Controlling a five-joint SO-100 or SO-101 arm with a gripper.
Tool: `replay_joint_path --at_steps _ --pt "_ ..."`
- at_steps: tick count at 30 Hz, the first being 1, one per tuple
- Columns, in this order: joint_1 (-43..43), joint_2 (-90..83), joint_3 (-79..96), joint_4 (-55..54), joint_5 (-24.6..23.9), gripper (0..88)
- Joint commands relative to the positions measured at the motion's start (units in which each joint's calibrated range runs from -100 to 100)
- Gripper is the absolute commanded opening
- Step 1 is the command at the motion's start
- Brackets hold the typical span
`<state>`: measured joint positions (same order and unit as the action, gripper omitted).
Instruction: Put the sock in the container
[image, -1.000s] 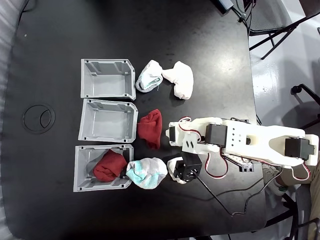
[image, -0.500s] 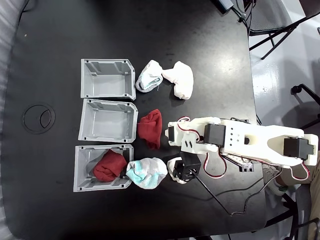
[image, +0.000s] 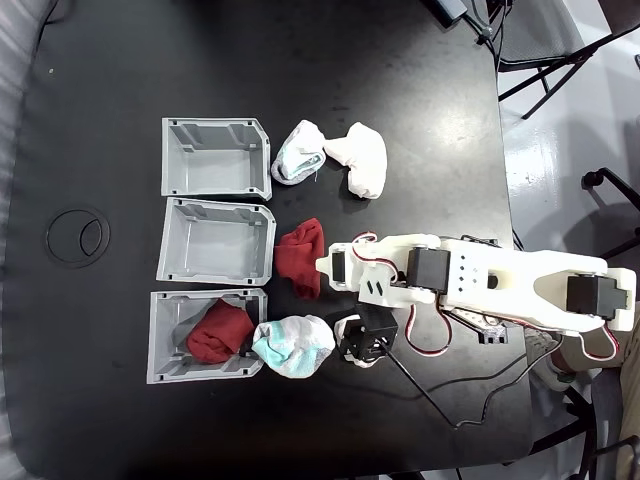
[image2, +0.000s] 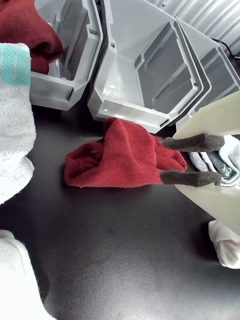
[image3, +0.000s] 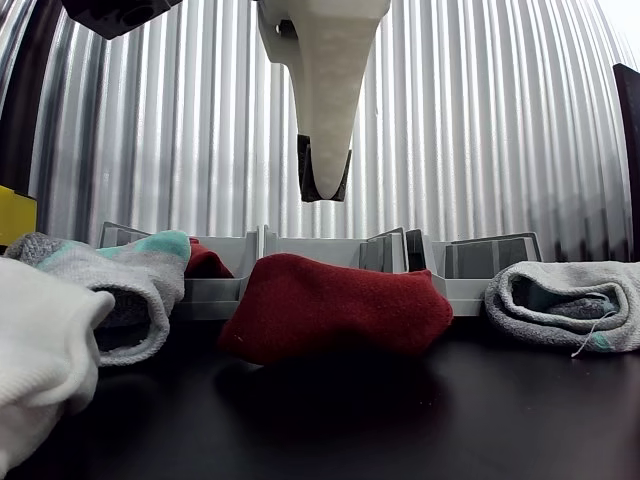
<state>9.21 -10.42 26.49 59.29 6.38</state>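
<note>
One sock binned, five still on the table

Slightly open and holding nothing, the gripper (image2: 192, 160) hovers just above the dark red sock (image2: 122, 155), fingertips at its near end. That sock lies on the table touching the middle container's (image: 215, 242) front wall. Another red sock (image: 218, 331) already sits in the neighbouring bin (image: 165, 340). Grasp and drop look left to do.

Dark red sock (image2: 122, 157) on black table (image2: 125, 240), slightly open gripper (image2: 162, 159) over it, grey container (image2: 150, 75) behind
</note>
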Motion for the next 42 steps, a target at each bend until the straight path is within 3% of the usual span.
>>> replay_joint_path --at_steps 1,7,11,38,42 --pt "0.3 1.5 -3.0 -0.9 -0.1 12.8" --pt "0.3 7.4 -7.5 -0.7 0.2 27.9" --pt "0.3 10.0 -11.1 -0.6 0.3 31.9" --pt "3.0 24.0 -13.5 -0.1 0.3 31.1" --pt "3.7 25.5 -13.7 0.0 0.3 22.2"
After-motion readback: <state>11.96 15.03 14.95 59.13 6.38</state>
